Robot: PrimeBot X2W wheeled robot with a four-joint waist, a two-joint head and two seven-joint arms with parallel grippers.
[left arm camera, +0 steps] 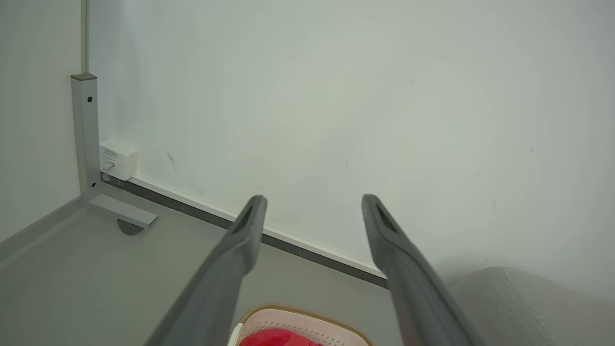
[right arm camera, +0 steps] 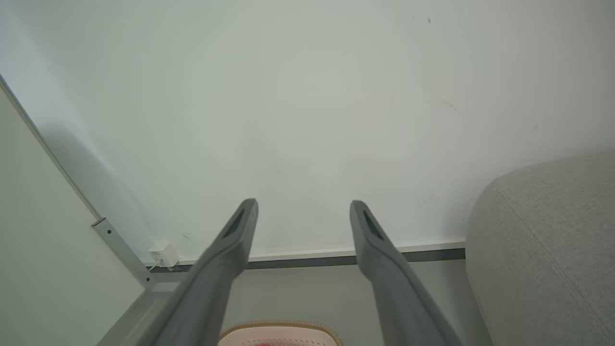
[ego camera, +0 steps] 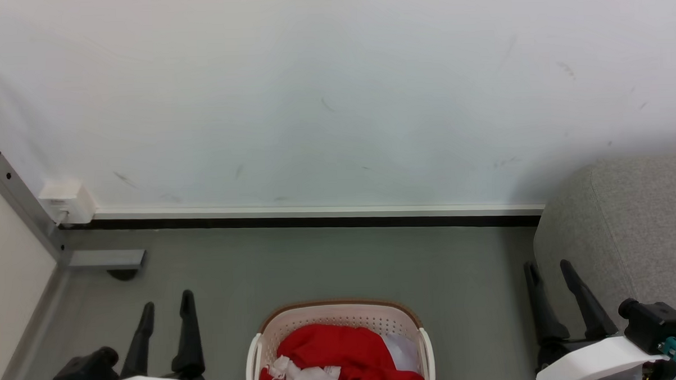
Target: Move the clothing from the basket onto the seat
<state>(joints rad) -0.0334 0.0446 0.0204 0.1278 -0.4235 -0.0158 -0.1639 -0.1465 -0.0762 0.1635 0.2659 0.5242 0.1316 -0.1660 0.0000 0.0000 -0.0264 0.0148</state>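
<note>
The red clothing (ego camera: 335, 356) with white striped trim lies bunched in the cream basket (ego camera: 342, 312), which stands on the grey floor at the bottom middle of the head view. A sliver of the clothing (left arm camera: 278, 339) and the basket's brown rim (left arm camera: 307, 312) also show in the left wrist view; the basket rim (right arm camera: 281, 329) shows in the right wrist view. My left gripper (ego camera: 166, 308) is open to the basket's left, nothing between its fingers. My right gripper (ego camera: 548, 272) is open to its right, beside the light grey seat (ego camera: 632, 230).
A pale wall with a white and dark skirting (ego camera: 316, 216) runs behind the basket. A grey metal post and foot (ego camera: 101, 259) and a white wall box (ego camera: 67, 200) stand in the left corner. Bare floor lies between basket and wall.
</note>
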